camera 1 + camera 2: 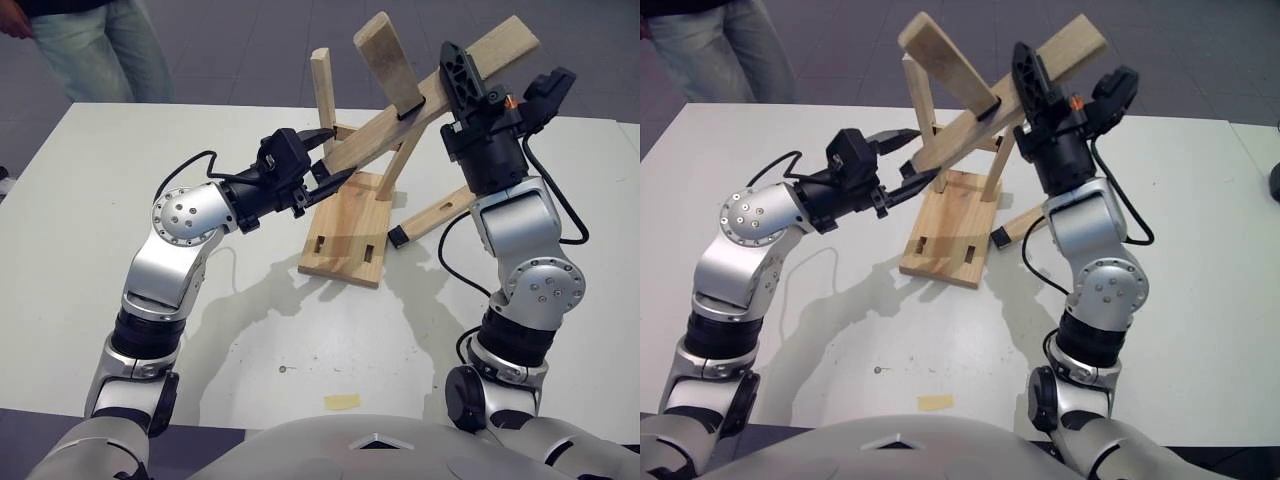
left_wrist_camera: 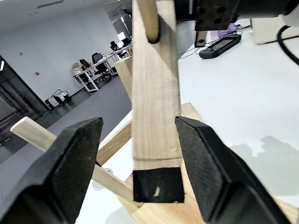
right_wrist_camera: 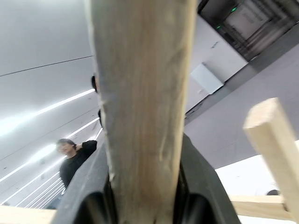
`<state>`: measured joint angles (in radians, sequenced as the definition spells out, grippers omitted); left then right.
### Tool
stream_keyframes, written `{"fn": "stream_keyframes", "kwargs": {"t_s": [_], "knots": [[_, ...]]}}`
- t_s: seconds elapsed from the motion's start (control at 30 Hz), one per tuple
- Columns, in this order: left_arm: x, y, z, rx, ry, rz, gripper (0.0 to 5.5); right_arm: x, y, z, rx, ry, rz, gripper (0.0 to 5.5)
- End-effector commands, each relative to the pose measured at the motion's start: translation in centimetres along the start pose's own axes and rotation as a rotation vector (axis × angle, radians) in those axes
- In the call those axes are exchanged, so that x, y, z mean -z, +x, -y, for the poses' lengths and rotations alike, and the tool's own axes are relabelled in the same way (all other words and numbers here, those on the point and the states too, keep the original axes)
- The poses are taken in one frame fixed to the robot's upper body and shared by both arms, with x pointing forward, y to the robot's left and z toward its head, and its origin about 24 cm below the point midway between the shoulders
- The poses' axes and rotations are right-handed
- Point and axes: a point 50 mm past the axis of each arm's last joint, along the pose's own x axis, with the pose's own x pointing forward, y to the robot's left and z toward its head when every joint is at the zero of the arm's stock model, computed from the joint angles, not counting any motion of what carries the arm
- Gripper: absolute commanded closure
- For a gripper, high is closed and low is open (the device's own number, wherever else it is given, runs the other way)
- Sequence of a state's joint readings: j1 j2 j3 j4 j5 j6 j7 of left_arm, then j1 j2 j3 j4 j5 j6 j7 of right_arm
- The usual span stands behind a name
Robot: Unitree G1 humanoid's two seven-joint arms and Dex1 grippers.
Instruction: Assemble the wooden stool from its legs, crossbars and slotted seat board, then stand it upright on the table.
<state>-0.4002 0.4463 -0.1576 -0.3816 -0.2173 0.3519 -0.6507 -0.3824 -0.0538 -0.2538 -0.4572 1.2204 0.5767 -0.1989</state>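
Wooden stool not yet whole. Leg-and-crossbar frame is up in the air, tilted, over mid-table. Slotted seat board lies flat beneath it, slots up.

Risks, biggest part first:
- Whole frame hangs from one clamp on one long leg. Most of the weight sits toward 9 o'clock of that grip. Judged likely to pivot between the pads if the wrist turns, and a twist could pull the crossbar joints apart.
- Seat board is loose. A leg end landing off-slot would shove it toward 6 o'clock rather than seat.
- Black-capped end points down at the board and bare end points up. As I read it, the frame needs turning over before any slot fits, and a turn is where the hold is weakest.
- Second leg lies flat on the table at 3 o'clock of the board. It could catch the board's edge.

Pose:
- Right arm at 3 o'clock, forearm raised near vertical. Right gripper is pinched onto the long leg's upper stretch, with wood tight against both pads.
- Left arm in from 9 o'clock, elbow bent, forearm about level. Left gripper is at that leg's capped lower end. Its fingers are spread, one on each side with a gap showing, not gripping.
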Motion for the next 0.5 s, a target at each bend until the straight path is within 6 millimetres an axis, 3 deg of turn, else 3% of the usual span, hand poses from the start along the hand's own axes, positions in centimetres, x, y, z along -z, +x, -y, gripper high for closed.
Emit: {"fn": "stream_keyframes", "kwargs": {"t_s": [0.03,0.17,0.4,0.5], "knots": [[-0.4,-0.4,-0.6,-0.038,-0.017,0.004,2.0,-0.2,-0.5,-0.2,0.011,-0.011,0.022,4.49],[-0.7,-1.0,-0.6,0.008,-0.084,-0.001,1.34,-0.6,-1.0,-0.3,0.025,-0.027,0.042,4.49],[0.5,-4.6,-1.2,0.073,-0.142,-0.159,0.18,-2.9,-3.4,1.1,0.128,-0.048,0.126,4.49],[1.2,-5.3,-1.7,0.036,-0.151,-0.202,0.1,-3.1,-4.7,1.8,0.179,-0.038,0.117,4.49]]}}
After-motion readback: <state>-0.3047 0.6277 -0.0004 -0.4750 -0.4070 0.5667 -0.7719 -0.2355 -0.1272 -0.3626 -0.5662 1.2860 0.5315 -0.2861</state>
